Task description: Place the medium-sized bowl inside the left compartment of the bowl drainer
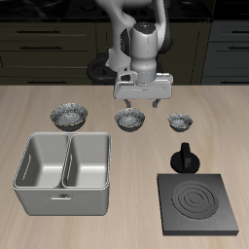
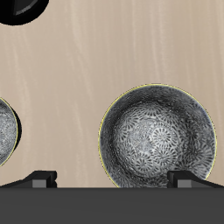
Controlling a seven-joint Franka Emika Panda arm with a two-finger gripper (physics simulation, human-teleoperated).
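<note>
Three patterned grey-silver bowls stand in a row across the middle of the table. The medium-sized bowl [image 1: 130, 120] is the middle one, upright, and fills much of the wrist view [image 2: 157, 138]. My gripper [image 1: 143, 99] is open and empty, hanging just above and slightly behind this bowl, offset toward the smallest bowl; its fingertips [image 2: 39, 179] show dark in the wrist view. The bowl drainer [image 1: 63, 200] is a pale grey tub near the table's front edge, and both wells hold nothing.
The wider bowl [image 1: 70, 116] stands behind the drainer. The smallest bowl [image 1: 180, 122] is at the row's other end, cut by the frame edge in the wrist view [image 2: 4, 131]. A black knobbed object [image 1: 185, 158] stands behind the black square stove plate [image 1: 197, 202].
</note>
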